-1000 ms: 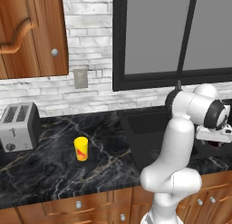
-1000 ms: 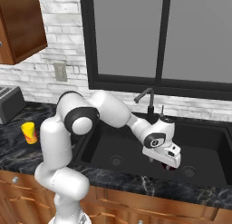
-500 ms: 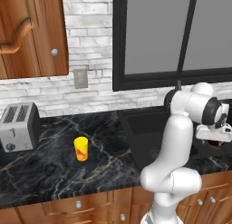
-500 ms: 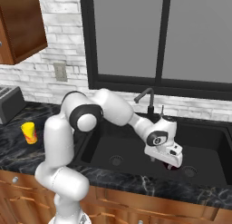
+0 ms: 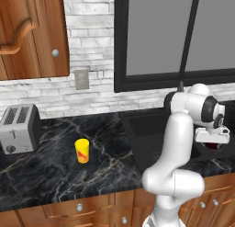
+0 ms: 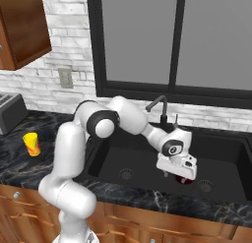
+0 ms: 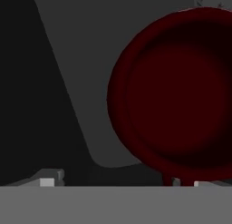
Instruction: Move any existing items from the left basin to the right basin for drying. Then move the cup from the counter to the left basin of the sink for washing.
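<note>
The gripper (image 6: 184, 178), jaws spread and released, is hovering just above the dark red mug (image 7: 174, 94) inside the right basin (image 6: 224, 163) of the sink (image 6: 123, 153).

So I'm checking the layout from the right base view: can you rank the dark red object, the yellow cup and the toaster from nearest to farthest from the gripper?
1. Dark red object: right under the gripper, low in the sink.
2. Yellow cup: far to the left on the counter.
3. Toaster: farther left still, at the picture's edge by the wall.
</note>
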Robot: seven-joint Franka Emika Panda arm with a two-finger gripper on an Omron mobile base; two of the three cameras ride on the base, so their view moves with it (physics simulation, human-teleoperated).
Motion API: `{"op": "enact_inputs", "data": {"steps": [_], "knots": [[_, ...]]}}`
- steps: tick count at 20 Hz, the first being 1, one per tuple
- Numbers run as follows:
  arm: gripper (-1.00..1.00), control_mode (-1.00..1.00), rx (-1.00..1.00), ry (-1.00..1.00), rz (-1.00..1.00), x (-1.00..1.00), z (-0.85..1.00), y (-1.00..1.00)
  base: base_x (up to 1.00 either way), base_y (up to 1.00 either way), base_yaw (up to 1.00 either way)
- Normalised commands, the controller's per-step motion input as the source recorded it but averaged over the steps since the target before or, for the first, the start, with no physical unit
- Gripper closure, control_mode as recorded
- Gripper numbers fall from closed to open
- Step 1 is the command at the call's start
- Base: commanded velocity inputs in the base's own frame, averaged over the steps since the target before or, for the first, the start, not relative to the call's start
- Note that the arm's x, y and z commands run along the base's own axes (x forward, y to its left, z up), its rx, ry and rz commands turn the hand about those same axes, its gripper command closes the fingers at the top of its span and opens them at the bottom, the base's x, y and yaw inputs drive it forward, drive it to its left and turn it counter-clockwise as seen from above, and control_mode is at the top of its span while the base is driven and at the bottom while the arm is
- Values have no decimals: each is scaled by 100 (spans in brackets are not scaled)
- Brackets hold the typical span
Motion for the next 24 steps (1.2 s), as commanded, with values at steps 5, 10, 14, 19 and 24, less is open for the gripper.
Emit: {"op": "enact_inputs", "data": {"steps": [5, 10, 14, 19, 24], "knots": [[-100, -100, 8, 0, 19, 2, -45, 0, 0, 0, 0], [-100, -100, 7, 0, 15, 0, -38, 0, 0, 0, 0], [-100, -100, 2, 9, 13, -1, -58, 0, 0, 0, 0], [-100, -100, 0, 13, 9, -7, -61, 0, 0, 0, 0], [-100, -100, 0, -3, 3, -20, -6, -9, 0, 0, 0]]}}
